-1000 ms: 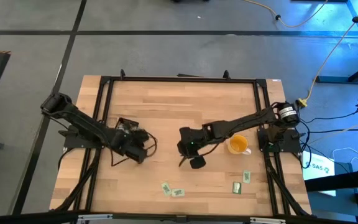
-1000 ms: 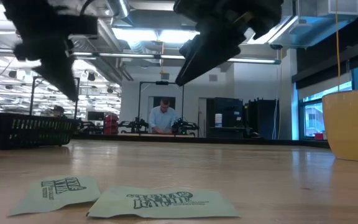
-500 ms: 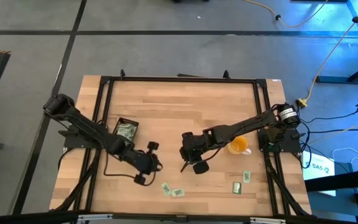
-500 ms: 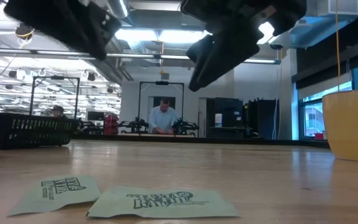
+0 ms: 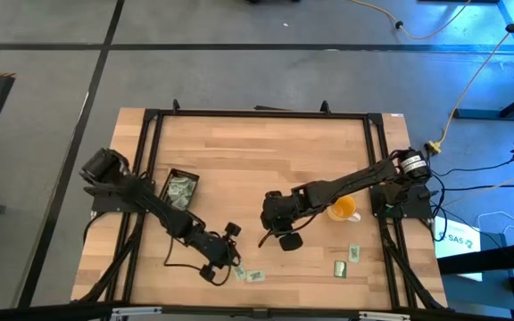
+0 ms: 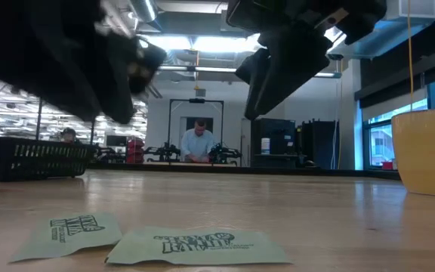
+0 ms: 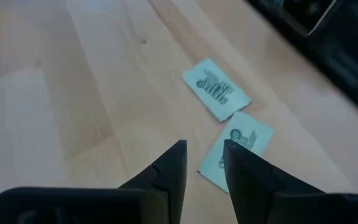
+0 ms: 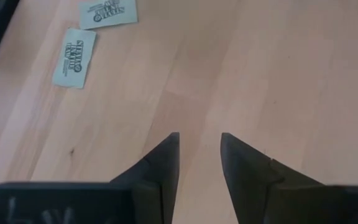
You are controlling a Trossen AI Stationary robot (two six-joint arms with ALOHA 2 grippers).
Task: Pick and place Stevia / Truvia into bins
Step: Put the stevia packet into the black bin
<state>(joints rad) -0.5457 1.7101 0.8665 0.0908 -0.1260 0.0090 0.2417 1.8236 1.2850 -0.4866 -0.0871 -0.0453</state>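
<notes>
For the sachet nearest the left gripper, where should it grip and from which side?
The nearest sachet lies flat on the table, beside a second one. Probably come straight down with the left gripper and pinch across its short width at one free edge.

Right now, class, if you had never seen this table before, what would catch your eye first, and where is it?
Probably the two dark arms: the left gripper hangs open by two pale green paper sachets near the table's front edge, while the right gripper waits open mid-table. Next, the yellow cup on the right, and the small black tray holding sachets on the left.
</notes>
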